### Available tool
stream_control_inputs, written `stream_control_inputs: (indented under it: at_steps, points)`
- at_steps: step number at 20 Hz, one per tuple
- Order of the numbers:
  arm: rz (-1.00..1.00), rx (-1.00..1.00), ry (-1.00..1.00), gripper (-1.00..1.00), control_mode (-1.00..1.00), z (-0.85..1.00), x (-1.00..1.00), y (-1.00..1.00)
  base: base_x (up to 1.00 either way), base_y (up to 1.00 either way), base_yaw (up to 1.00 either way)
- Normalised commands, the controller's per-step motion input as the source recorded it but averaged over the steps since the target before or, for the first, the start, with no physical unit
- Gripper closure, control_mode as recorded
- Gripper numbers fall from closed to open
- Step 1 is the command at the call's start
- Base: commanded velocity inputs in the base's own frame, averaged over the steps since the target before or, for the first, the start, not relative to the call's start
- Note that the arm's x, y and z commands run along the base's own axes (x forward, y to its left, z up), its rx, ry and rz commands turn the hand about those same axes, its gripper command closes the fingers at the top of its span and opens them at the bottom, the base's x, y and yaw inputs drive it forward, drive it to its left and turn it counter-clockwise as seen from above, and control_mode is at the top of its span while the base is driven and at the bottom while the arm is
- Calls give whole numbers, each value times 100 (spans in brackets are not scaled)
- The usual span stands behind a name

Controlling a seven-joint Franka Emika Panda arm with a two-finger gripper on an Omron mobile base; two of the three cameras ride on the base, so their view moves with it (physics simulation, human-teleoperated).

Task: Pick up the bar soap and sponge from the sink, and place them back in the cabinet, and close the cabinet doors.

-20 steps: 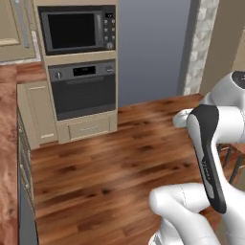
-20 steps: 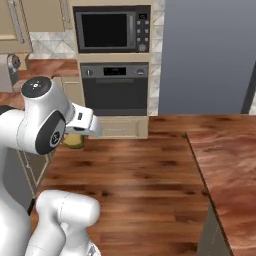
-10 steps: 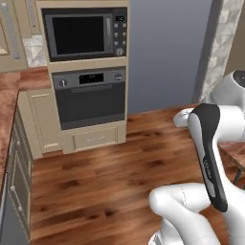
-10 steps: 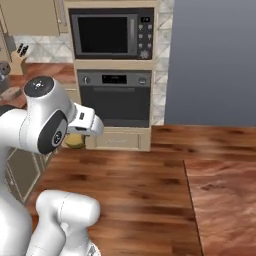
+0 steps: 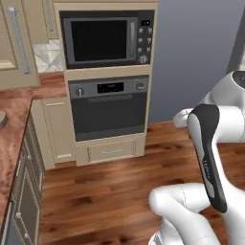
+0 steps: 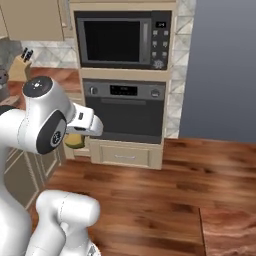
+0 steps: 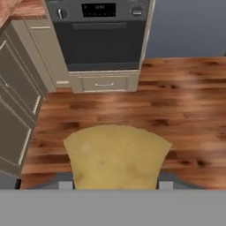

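In the hand view, the sponge (image 7: 117, 154) is seen nearest, a mustard-yellow block filling the lower centre of the frame, held between the two dark finger tips (image 7: 64, 182) of the gripper (image 7: 115, 183) at the bottom edge. The jaws are closed on the sponge, one tip at each of its lower corners. In the right base view the same sponge (image 6: 75, 141) is seen at centre left as a small yellow patch tucked under the white hand (most of it is hidden by the hand and wrist).

Beyond the sponge, a wooden plank floor (image 7: 185, 101) is spread across the middle of the hand view, well below the held block. At the left edge of that view, grey lower cabinet fronts (image 7: 15, 114) are seen running away from the camera.

Farther off, a built-in oven (image 7: 103, 37) with a dark door is set in a tan column at the top centre of the hand view, with a narrow drawer (image 7: 104, 83) beneath it. In the left base view, a microwave (image 5: 106, 38) is mounted above the oven (image 5: 109, 107), upper centre, and a grey-blue wall (image 5: 196, 52) is seen to its right. In the right base view, a knife block (image 6: 21, 65) stands on the wooden counter at upper left.
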Motion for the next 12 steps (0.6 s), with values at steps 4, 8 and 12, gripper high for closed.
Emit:
stream_control_inputs:
  at_steps: [4,8,12]
  points:
    - [0,0,0,100,100,0,0,0,82,-31,17]
    - [0,0,0,100,100,0,0,0,77,-39,15]
    - [0,0,0,100,100,0,0,0,76,-42,16]
